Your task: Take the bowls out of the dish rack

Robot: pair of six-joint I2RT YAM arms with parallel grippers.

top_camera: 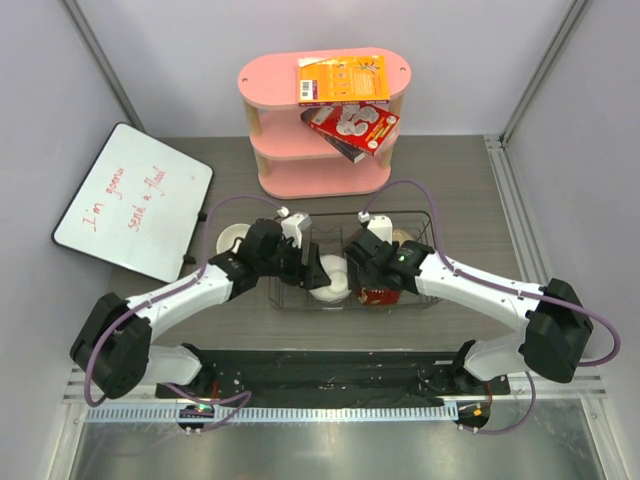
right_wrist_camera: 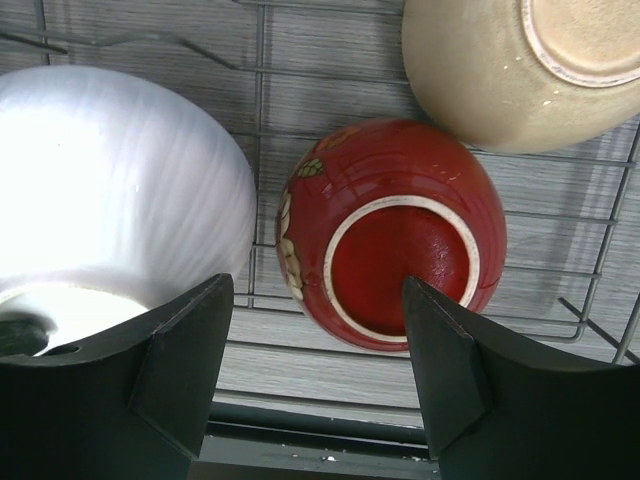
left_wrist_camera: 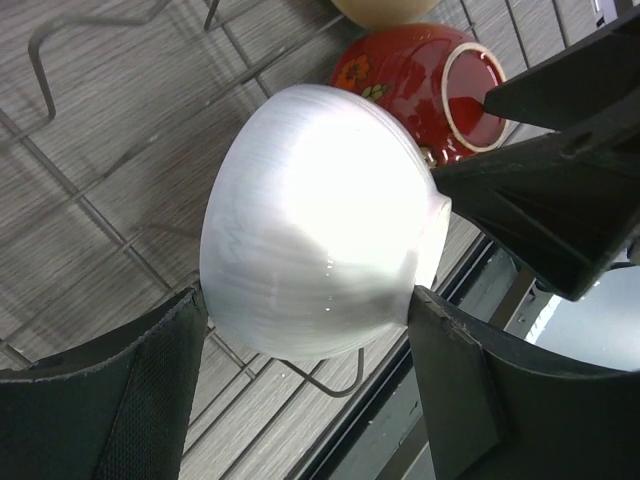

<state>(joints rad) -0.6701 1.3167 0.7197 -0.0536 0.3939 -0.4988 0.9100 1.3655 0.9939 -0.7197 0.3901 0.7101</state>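
Left wrist view: the left gripper (left_wrist_camera: 305, 300) stands wide around the white bowl (left_wrist_camera: 320, 210) in the dish rack (top_camera: 415, 213); whether its pads press yet I cannot tell. The glossy curved wall might squirt free onto the dark red bowl (right_wrist_camera: 400, 200) beside it. The right gripper (right_wrist_camera: 318, 283) hangs open over that bowl. Only the top view shows both wrists crowded together.

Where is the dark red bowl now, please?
The dark red bowl sits in the dish rack, framed by the right gripper in the right wrist view, next to the white bowl and the beige bowl.
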